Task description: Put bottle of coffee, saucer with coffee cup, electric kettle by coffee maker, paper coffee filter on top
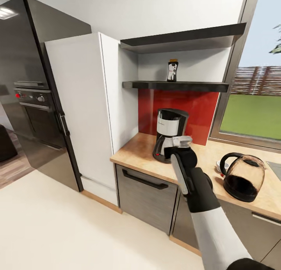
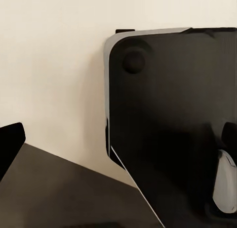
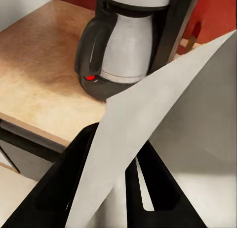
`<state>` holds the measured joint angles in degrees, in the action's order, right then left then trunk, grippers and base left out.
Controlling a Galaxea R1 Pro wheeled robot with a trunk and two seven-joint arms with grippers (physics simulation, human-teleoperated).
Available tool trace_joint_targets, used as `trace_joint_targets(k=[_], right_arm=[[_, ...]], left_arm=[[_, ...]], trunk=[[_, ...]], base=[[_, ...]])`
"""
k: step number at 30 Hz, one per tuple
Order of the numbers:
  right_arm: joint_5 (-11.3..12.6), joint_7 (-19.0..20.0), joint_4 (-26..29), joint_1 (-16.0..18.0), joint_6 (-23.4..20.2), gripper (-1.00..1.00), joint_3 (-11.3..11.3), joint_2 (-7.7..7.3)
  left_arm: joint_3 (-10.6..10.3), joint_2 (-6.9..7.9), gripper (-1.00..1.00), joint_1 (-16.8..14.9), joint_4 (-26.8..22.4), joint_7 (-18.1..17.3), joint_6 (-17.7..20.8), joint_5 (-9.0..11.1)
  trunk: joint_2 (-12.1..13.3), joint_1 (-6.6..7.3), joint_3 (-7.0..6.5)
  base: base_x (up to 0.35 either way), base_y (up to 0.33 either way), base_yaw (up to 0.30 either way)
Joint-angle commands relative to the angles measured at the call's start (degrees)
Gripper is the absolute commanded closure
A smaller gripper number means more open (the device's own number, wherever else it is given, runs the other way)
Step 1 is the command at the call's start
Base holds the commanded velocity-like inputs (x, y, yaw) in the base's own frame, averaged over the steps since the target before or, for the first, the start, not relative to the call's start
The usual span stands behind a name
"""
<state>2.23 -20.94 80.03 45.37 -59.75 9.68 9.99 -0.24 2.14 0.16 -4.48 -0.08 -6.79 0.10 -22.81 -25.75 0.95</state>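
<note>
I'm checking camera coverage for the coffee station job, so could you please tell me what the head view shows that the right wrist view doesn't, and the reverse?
Head view alone: the bottle of coffee standing on the kitchen shelf, the electric kettle on the counter's right part, the fridge and the oven.

Right wrist view alone: a close look at the right gripper shut on the paper coffee filter, its jaws clamping the white sheet.

Both: the coffee maker with its red switch, on the kitchen countertop.
</note>
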Motion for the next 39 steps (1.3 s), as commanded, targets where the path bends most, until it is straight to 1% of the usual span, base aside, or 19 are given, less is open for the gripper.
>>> trace_joint_targets(k=[1,3,4,5,6,8,10,11,12,13,14,16,18,21,23,30,39], right_arm=[[0.34,-0.70,-1.46,1.36,-0.25,1.00,0.04,0.00],[0.36,-2.14,-8.77,6.36,-0.25,1.00,-0.04,0.00],[0.39,-3.32,-15.24,10.93,-0.25,1.00,-0.07,0.00],[0.43,-3.92,-19.42,14.37,-0.25,1.00,-0.11,0.00],[0.52,-4.77,-32.86,26.43,-0.25,1.00,-0.44,0.00],[0.56,-4.90,-40.13,32.99,-0.25,1.00,-0.55,0.00],[0.61,-4.95,-46.20,39.03,-0.25,1.00,-0.61,0.00],[0.85,-4.98,-52.33,45.34,-0.25,1.00,-0.68,0.00],[2.13,-4.98,-55.57,48.33,-0.25,1.00,-0.69,0.00],[6.33,-5.10,-60.30,52.06,-0.25,1.00,-0.71,0.00],[9.66,-6.09,-63.32,54.29,-0.25,1.00,-0.69,0.00],[11.40,-8.06,-64.92,55.72,-0.25,1.00,-0.70,0.00],[12.21,-9.10,-65.64,56.33,-0.25,1.00,-0.71,0.00],[12.94,-9.73,-65.98,56.67,-0.25,1.00,-2.93,0.00],[13.14,-9.87,-66.06,56.75,-0.25,1.00,-3.74,0.00],[13.16,-9.91,-66.21,56.76,-0.25,1.00,-3.86,0.00],[13.16,-9.91,-66.31,56.76,-0.25,1.00,-3.88,0.00]], left_arm=[[-0.03,0.00,-1.00,0.03,-0.09,-0.01,-0.05,0.01],[-0.03,-0.01,-1.00,0.02,-0.07,-0.01,0.09,0.04],[-0.03,-0.02,-1.00,0.03,-0.03,-0.01,0.14,0.06],[-0.03,-0.02,-1.00,0.02,0.01,-0.01,0.16,0.06],[-0.03,0.07,-1.00,0.02,0.10,-0.01,0.19,0.07],[-0.03,0.17,-1.00,0.04,0.15,-0.01,0.24,0.09],[-0.03,0.21,-1.00,0.02,0.17,-0.01,0.32,0.13],[0.01,0.16,-1.00,0.02,0.17,-0.01,0.38,0.15],[0.04,0.11,-1.00,0.01,0.18,0.08,0.42,0.16],[0.05,0.08,-1.00,0.04,0.18,0.14,0.44,0.16],[0.06,0.07,-1.00,0.03,0.18,0.17,0.45,0.19],[0.10,0.06,-1.00,0.06,0.18,0.22,0.47,0.23],[0.19,0.10,-1.00,0.08,0.22,0.24,0.50,0.24],[0.30,0.20,-1.00,0.10,0.32,0.25,0.52,0.25],[0.13,0.17,-1.00,0.13,0.35,0.10,0.54,0.25],[0.09,0.32,-1.00,0.14,0.35,-0.01,0.55,0.25],[0.06,0.32,-1.00,0.10,0.35,-0.01,0.55,0.25]], trunk=[[-0.11,-0.03,0.11],[-0.11,-0.03,0.11],[-0.11,-0.03,0.11],[-0.11,-0.03,0.11],[-0.11,-0.03,0.11],[-0.11,-0.03,0.11],[-0.11,-0.03,0.11],[-0.11,-0.03,0.11],[-0.11,-0.03,0.11],[-0.11,-0.03,0.11],[-0.11,-0.03,0.11],[-0.11,-0.03,0.11],[-0.11,-0.03,0.11],[-0.11,-0.03,0.11],[-0.11,-0.03,0.11],[-0.11,-0.03,0.11],[-0.11,-0.03,0.11]], base=[[0.000,0.000,0.000],[0.000,0.000,0.000],[0.000,0.000,0.000],[0.000,0.000,0.000],[0.000,0.000,0.000],[0.000,0.000,0.000],[0.000,0.000,0.000],[0.000,0.000,0.000],[0.000,0.000,0.000],[0.000,0.000,0.000],[0.000,0.000,0.000],[0.000,0.000,0.000],[0.000,0.000,0.000],[0.000,0.000,0.000],[0.000,0.000,0.000],[0.009,0.005,0.000],[0.255,0.137,0.000]])
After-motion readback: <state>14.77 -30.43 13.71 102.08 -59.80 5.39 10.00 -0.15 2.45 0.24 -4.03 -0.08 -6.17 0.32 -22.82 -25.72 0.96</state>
